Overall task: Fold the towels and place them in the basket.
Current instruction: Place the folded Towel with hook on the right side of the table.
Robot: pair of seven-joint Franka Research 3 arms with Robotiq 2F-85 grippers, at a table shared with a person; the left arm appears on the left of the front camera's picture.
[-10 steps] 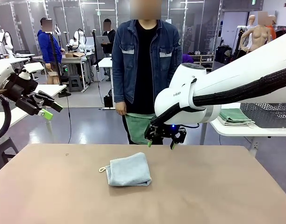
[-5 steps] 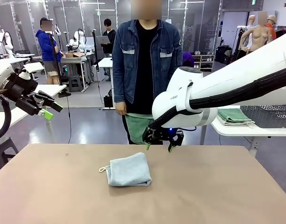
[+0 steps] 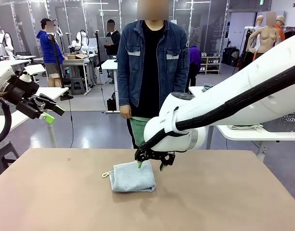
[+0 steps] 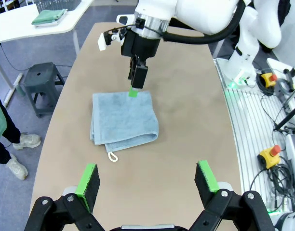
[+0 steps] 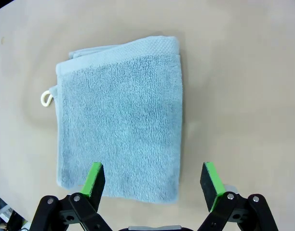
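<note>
Your light blue towel lies folded mid-counter, with its corner loop at the left end in the front view. The right gripper hangs just over the towel's far edge, jaws released and empty; you can't tell from these views whether it touches the cloth. The left gripper sits high off the counter's left side, jaws released too, and the green towel is on the white side counter.

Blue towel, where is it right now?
In the front view, the folded blue towel lies near the middle of the table, with the open right claw just above its far edge.
</note>
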